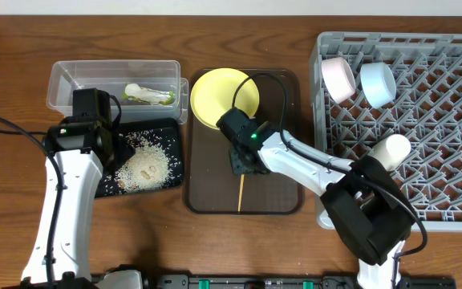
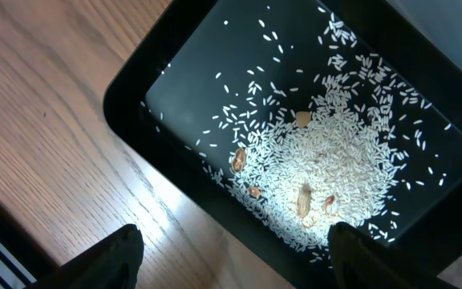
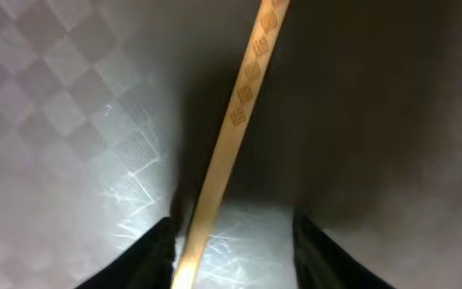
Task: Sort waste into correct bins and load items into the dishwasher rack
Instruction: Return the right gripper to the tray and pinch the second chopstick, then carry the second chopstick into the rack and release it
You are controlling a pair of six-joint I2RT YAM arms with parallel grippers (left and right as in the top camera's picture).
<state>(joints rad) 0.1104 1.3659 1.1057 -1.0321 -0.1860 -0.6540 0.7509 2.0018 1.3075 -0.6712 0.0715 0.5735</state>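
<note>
Rice (image 2: 327, 168) with a few beige lumps (image 2: 305, 201) lies heaped in the black tray (image 1: 169, 136), just left of the brown tray (image 1: 283, 197) as seen from above. The left claw (image 2: 239, 265) hangs over the rice, fingers spread wide, holding nothing. The tub (image 1: 70, 80), behind the black tray, holds the wrapper (image 1: 147, 95). On the brown tray, the plate (image 1: 215, 100) sits at the far end and a chopstick (image 3: 239, 120) lies down the middle. The right claw (image 3: 239, 257) straddles the stick, fingers apart. Right of the brown tray, the rack (image 1: 455, 160) carries the pinkish bowl (image 1: 338, 79), blue bowl (image 1: 378, 84) and cup (image 1: 391, 150).
</note>
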